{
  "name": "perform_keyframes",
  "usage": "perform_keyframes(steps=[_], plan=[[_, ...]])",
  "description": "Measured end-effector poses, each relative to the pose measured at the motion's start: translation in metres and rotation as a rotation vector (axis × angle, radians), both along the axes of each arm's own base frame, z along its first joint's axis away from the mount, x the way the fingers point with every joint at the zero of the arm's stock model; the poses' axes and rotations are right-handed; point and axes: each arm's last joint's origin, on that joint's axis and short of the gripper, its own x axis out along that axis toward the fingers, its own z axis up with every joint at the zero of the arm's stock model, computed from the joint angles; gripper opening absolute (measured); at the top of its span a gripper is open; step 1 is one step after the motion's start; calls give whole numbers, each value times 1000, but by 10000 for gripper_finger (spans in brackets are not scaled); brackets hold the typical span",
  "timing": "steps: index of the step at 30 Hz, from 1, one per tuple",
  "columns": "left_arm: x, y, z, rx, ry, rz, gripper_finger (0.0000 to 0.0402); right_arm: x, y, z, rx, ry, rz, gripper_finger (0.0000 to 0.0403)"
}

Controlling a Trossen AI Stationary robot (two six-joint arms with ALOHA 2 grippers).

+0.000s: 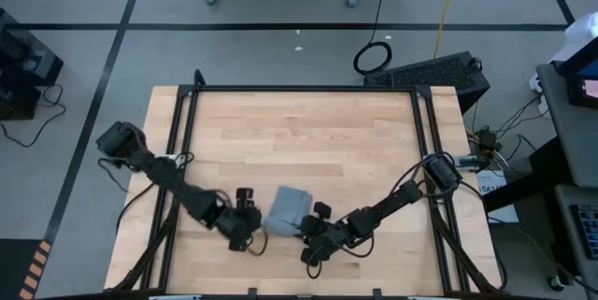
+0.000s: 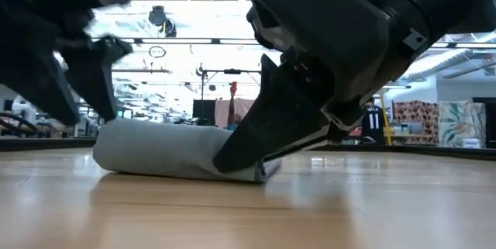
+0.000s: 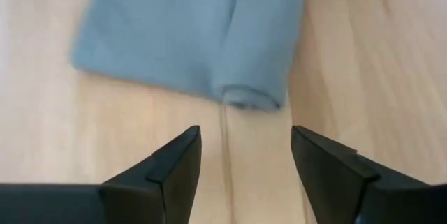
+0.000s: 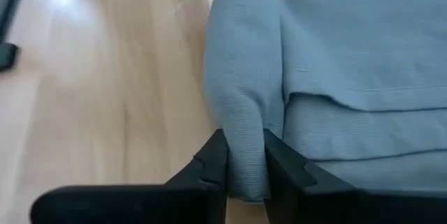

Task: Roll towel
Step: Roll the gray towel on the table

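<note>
The grey-blue towel [image 1: 285, 210] lies on the wooden table near its front edge, partly rolled. A rolled ridge [image 4: 241, 63] runs along one side and a flat folded part [image 4: 363, 77] lies beside it. My right gripper [image 4: 244, 147] is at the towel's right end, shut on the roll; it also shows in the low view [image 2: 260, 164]. My left gripper [image 3: 246, 133] is open at the towel's left end, just short of the roll's end [image 3: 251, 97] and not touching it. It also shows in the high view [image 1: 250, 216]. My right gripper pinches the near end of the towel's rolled ridge [image 4: 246, 123] between its two fingers, several layers of cloth bunched between them. The fingers slant down from the table's right and lie along the roll. The towel rests on the table [image 2: 170, 156].
Bare wooden tabletop [image 1: 308, 141] stretches beyond the towel toward the far edge. A black frame [image 1: 299, 89] runs round the table. Both arms reach in low from the sides near the front edge.
</note>
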Motion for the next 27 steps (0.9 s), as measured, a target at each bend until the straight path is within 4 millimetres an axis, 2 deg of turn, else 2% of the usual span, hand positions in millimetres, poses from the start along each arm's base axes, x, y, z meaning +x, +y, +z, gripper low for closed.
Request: perform_keyframes(steps=[5,10,15,20,23,27], plan=[[-3,-32,5,115,-232,-111,225,3,-4,0,116,23,-17,51],[3,-51,-13,201,-301,-251,225,6,-7,0,173,36,-6,51],[10,-45,-35,328,-255,-245,225,8,-8,0,159,24,31,51],[16,-36,-45,327,-189,-241,221,11,-12,1,178,32,53,51],[18,-33,-45,315,-185,-235,193,12,-15,1,188,35,47,51],[18,-34,-45,304,-179,-241,127,14,-18,0,204,42,53,51]])
